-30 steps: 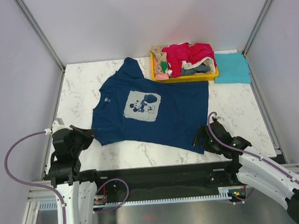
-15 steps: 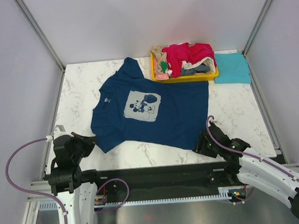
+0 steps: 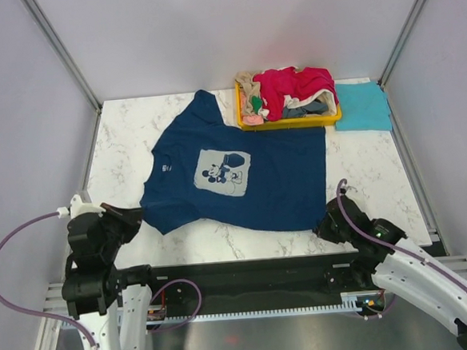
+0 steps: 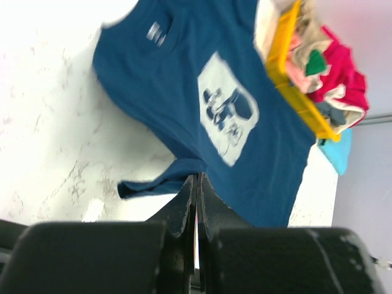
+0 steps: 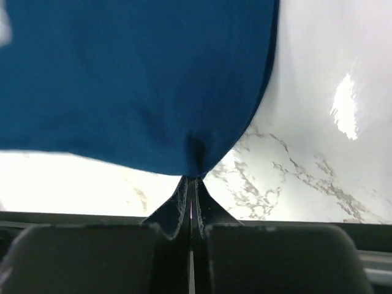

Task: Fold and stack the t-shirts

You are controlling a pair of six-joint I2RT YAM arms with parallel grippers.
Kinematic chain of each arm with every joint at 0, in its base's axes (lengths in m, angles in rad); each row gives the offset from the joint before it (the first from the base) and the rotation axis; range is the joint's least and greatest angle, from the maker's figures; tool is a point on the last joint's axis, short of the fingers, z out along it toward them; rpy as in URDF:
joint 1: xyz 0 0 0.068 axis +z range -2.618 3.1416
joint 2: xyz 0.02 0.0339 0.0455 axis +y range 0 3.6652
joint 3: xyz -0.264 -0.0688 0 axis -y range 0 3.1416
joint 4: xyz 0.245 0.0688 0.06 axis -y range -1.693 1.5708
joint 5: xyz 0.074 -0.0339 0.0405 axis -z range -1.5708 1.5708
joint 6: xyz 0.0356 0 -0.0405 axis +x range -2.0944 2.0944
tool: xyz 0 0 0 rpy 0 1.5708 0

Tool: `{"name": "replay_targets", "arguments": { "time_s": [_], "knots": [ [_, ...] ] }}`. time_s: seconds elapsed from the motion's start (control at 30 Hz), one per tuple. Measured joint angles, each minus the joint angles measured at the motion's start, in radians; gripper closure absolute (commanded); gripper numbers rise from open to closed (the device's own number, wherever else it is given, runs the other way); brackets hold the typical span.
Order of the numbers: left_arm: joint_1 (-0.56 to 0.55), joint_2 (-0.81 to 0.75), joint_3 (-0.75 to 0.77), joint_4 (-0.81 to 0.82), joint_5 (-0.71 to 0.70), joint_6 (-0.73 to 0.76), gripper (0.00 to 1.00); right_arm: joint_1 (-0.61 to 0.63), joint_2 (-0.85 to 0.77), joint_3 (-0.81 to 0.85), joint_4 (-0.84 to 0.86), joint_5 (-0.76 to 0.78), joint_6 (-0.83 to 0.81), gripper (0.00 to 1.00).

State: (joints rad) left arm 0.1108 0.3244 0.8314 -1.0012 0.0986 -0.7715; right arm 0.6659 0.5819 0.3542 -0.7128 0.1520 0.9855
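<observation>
The navy t-shirt (image 3: 241, 174) with the pale Mickey print lies spread face up on the marble table, collar to the left. My left gripper (image 3: 134, 218) is shut on its near sleeve. In the left wrist view the left gripper (image 4: 197, 177) pinches that sleeve's folded edge, with the navy shirt (image 4: 184, 92) stretching away. My right gripper (image 3: 323, 221) is shut on the shirt's near hem corner. In the right wrist view the right gripper (image 5: 191, 179) bites a puckered bit of the navy cloth (image 5: 135, 79). A folded teal t-shirt (image 3: 362, 106) lies at the back right.
A yellow tray (image 3: 290, 124) at the back holds a heap of t-shirts, crimson-pink (image 3: 295, 85) on top with beige and others underneath. The navy shirt's far edge touches the tray. Frame posts stand at the table's back corners, and a black rail runs along the near edge.
My right gripper has closed on the shirt's near hem corner and shifted slightly right. My left arm has drawn back toward the near left, pulling the sleeve and the shirt's left side with it.
</observation>
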Motion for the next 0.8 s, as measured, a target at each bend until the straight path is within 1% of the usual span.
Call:
{"name": "replay_targets", "arguments": {
  "time_s": [0.1,0.17,0.27,0.37,0.43,0.53,0.7,0.8],
  "knots": [
    [0.0,0.022,0.112,-0.011,-0.01,0.037,0.98,0.0,-0.059,0.111,-0.08,0.062,0.015,1.0],
    [0.0,0.024,0.143,-0.018,-0.01,0.052,0.98,0.0,-0.072,0.182,-0.111,0.093,0.022,1.0],
    [0.0,0.026,0.148,-0.045,-0.008,0.067,0.98,0.0,-0.092,0.258,-0.166,0.146,0.034,1.0],
    [0.0,0.039,0.137,-0.062,0.004,0.083,0.98,0.0,-0.116,0.288,-0.22,0.194,0.04,1.0],
    [0.0,0.076,0.127,-0.06,0.017,0.107,0.98,0.0,-0.112,0.302,-0.249,0.219,0.037,1.0],
    [0.0,0.21,0.105,-0.028,0.056,0.164,0.98,0.0,-0.05,0.307,-0.238,0.219,0.02,1.0],
    [0.0,0.553,0.095,0.064,0.09,0.255,0.98,0.0,0.106,0.311,-0.149,0.212,-0.026,1.0],
    [0.0,0.684,0.106,0.098,0.096,0.28,0.98,-0.003,0.204,0.334,-0.097,0.217,-0.063,1.0]
  ]
}}
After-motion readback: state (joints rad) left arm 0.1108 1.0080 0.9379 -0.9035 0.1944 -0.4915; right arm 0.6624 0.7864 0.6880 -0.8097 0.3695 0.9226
